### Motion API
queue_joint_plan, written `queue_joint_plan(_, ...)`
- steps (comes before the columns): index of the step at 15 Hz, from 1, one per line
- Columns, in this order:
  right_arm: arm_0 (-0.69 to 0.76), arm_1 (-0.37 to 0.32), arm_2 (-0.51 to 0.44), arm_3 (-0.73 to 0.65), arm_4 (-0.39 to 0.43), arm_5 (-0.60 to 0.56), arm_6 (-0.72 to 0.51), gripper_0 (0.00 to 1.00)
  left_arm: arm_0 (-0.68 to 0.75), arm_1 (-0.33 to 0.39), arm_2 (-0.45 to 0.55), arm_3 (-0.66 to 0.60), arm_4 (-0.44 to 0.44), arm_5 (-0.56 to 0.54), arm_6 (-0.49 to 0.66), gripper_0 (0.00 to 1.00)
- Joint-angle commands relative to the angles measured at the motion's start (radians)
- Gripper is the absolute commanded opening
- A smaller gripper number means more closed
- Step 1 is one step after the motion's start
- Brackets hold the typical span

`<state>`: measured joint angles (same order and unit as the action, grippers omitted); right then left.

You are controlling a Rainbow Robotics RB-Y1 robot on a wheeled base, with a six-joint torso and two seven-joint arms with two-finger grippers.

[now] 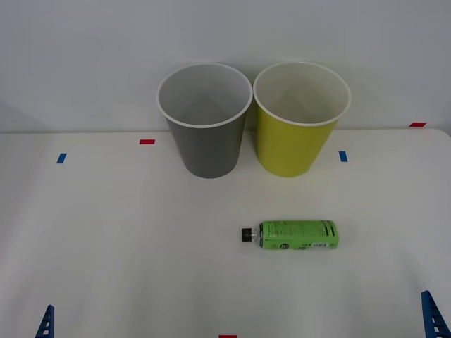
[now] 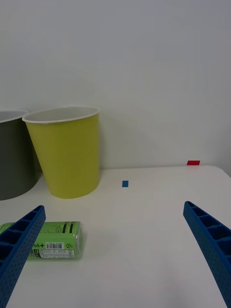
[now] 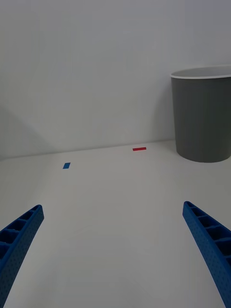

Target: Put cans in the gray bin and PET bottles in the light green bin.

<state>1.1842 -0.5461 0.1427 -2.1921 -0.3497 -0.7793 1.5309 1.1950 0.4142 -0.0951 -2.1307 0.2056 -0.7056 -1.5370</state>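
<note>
— Front view first: what does it give that the wrist cameras don't?

— Both bins whole, side by side at the far edge of the white surface (image 1: 106, 239): the gray bin (image 1: 206, 144) on the left, the light green bin (image 1: 294, 144) on the right, rims nearly touching. The PET bottle (image 1: 296, 235) lies on its side nearer the robot, in front of the green bin, black cap pointing left. Small red and blue tape marks dot the surface.

— And the pincers?

— The front view catches just their blue tips in the bottom corners. The right wrist view shows the right pincer (image 2: 115, 250) spread wide and holding nothing, the bottle lying beside one finger. The left wrist view shows the left pincer (image 3: 115, 250) equally wide, empty, over bare surface with the gray bin ahead.

— Anything cut off?

— In the right wrist view the gray bin is clipped at the frame edge, and so is the bottle's cap end.

— Readable label?

— A barcode and fine print on bright green; the words are too small to read.
</note>
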Motion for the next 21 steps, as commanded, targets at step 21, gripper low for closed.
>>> queue_joint_plan(21,-0.066,0.098,0.028,-0.086,-0.133,0.29,-0.006,1.0,0.0,0.0,0.0,0.0,0.0,0.0,0.0,1.0)
